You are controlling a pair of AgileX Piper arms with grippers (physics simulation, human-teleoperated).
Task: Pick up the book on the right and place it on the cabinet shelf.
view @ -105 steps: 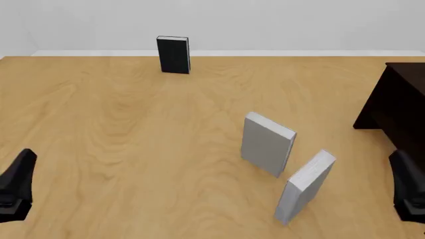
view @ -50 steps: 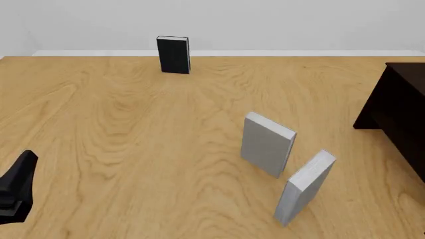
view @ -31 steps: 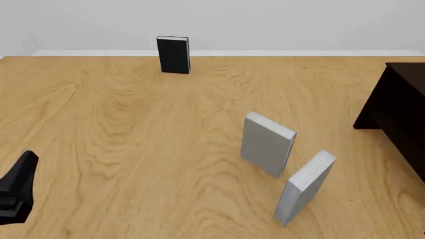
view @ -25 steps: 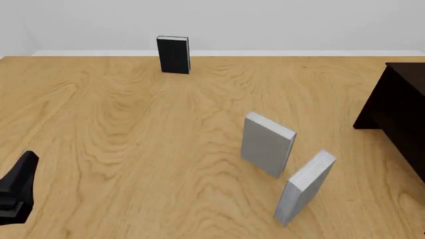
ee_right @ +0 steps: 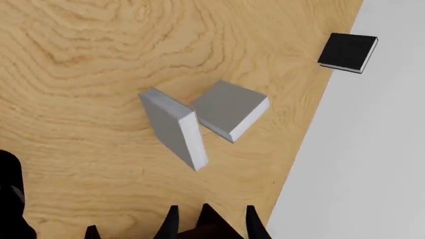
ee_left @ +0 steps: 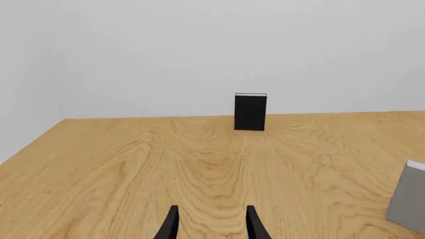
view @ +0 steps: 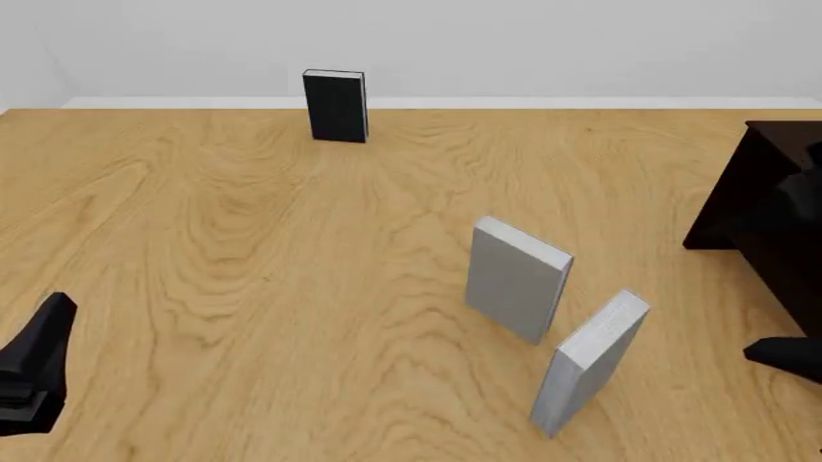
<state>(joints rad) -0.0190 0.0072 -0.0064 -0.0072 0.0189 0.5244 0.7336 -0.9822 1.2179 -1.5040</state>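
A: First the pincers. The left gripper [ee_left: 211,225] has its two fingers apart, with bare table [view: 257,250] between them; it holds nothing and waits low at the 8 o'clock corner of the front view. The right gripper [ee_right: 208,224] also shows two dark fingertips standing apart with nothing between them, so I judge it free and unclosed. In the front view only a dark piece of the right arm is seen at the right edge.

B: And the book [view: 588,363] we must take?

A: It stands on its lower edge near 5 o'clock of the front view, tilted a little, with the white pages turned up and toward the camera. The other grey book [view: 517,278] stands just beside it, toward 11 o'clock from it; I cannot tell if they touch. The black book [view: 335,106] is well apart, at 12 o'clock near the wall. The cabinet [view: 768,217] is at 3 o'clock; its shelf is not visible.

B: How will it handle?

A: I think it is stiff, a hardcover, and not fragile, but the smooth covers may slip. I would close the fingers across the thickness near the top edge, one finger on each cover. Standing on a narrow edge, it may fall from a small push, and maybe against its neighbour.
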